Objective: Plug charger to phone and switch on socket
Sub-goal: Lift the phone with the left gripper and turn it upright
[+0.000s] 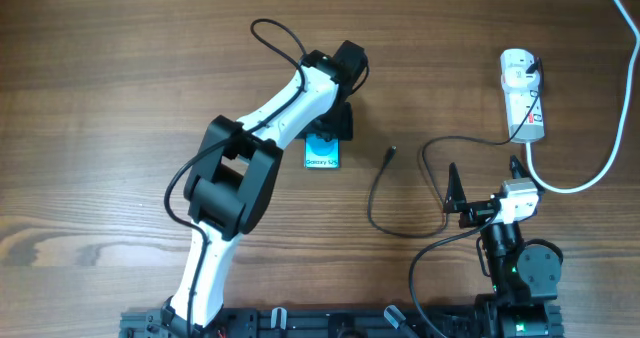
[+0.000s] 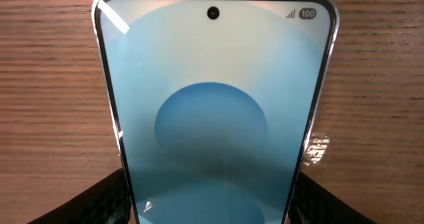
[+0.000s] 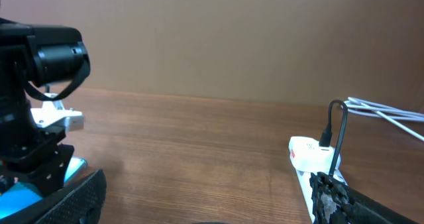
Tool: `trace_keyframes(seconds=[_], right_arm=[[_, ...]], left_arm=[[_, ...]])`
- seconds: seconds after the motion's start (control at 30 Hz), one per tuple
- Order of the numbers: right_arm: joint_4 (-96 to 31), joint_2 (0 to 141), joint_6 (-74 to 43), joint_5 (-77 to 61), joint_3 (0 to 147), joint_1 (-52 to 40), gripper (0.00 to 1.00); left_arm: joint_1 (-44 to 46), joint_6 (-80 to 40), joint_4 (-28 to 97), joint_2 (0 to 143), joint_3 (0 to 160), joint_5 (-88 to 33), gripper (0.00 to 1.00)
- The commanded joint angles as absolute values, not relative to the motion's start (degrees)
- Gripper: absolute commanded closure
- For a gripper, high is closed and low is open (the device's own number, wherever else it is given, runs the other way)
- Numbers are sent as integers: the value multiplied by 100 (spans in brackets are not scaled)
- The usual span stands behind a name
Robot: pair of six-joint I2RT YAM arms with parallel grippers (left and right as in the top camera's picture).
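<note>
The phone (image 1: 322, 157) is near the middle of the wooden table (image 1: 100, 78), its cyan screen and white "Galaxy" band showing from beneath the left gripper (image 1: 330, 128), which is clamped across it. Only the left wrist camera shows that grip. Two black fingers (image 2: 79, 204) meet the handset's long edges at the bottom corners of the frame. The screen fills the view, with a punch-hole lens and a "100" battery badge at its top (details lost from above). Whether the phone rests on the wood or is raised off it cannot be told. To its right and apart from it, the connector tip (image 1: 390, 154) of the charger (image 1: 371, 206) lies loose on the table. The thin black cable loops across the right side toward the socket (image 1: 522, 96) at the far right. The right wrist camera adds what the overhead flattens: a black plug (image 3: 328, 136) standing in the white strip, its lead arching upward. A white cord (image 1: 600, 168) trails away toward the table's right edge. Near the front edge the right gripper (image 1: 485, 176) sits with its jaws spread wide and nothing between them, the cable passing just beside it. Its camera also catches the left arm's wrist at far left, over a sliver of cyan.
</note>
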State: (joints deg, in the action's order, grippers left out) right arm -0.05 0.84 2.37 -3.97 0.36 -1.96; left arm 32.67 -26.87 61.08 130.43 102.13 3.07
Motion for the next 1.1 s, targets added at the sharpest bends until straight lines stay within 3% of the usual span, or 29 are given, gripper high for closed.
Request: trace_keyframes(seconds=[0.0,0.27,0.6,1.07], right_arm=[[5,43,148,-303,30,-220,0],[5,43,148,-301,30,-220,0],[5,43,145,-301,30,-220,0],[5,43,145,-301,30,-220,0]], left_arm=[[3225,-2744,6152,12532,10202,392,30],[3223,-2744,6383,12219,10202,-10,30],[2467,-2744,6458,11257,10202,-2351,31],[1835,-2744,6711,11207,10202,-5894,32]])
